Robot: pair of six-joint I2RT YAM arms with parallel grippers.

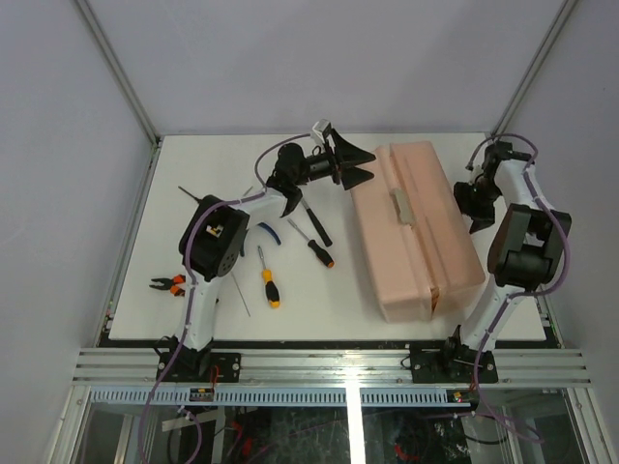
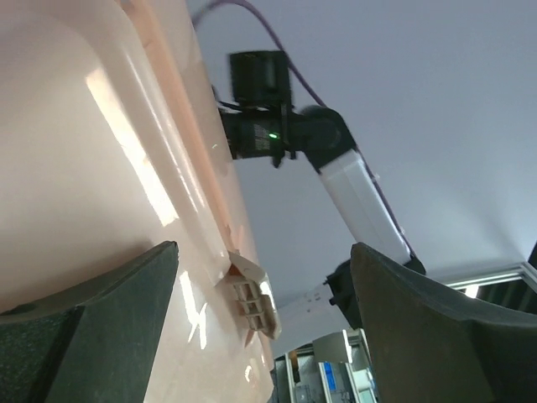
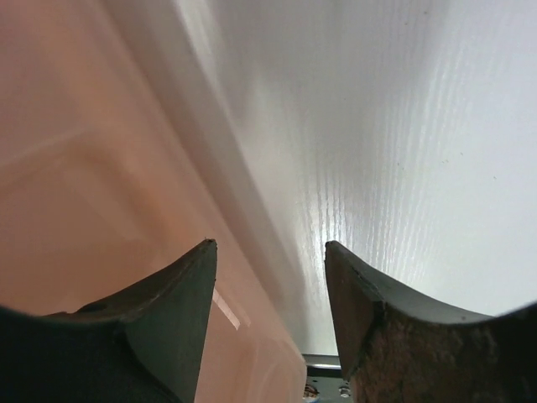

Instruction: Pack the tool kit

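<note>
With pliers point(image 1: 166, 283) and screwdrivers point(image 1: 270, 281) lying loose on the bench point(image 1: 319, 309), I hold the left jaws wide open beside the far-left corner of the closed toolbox point(image 1: 416, 227) and the right jaws open, empty, along its right side, presumably to raise the lid.

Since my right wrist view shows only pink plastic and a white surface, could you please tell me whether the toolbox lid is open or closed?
Observer: Closed; the toolbox lies shut, its handle on top.
Operator: Thank you; where is the left gripper?
Observer: The left gripper is open at the toolbox's far left corner.
Operator: Are any tools outside it?
Observer: Yes; the pliers and an orange-handled screwdriver lie on the table, left of the toolbox.
</note>
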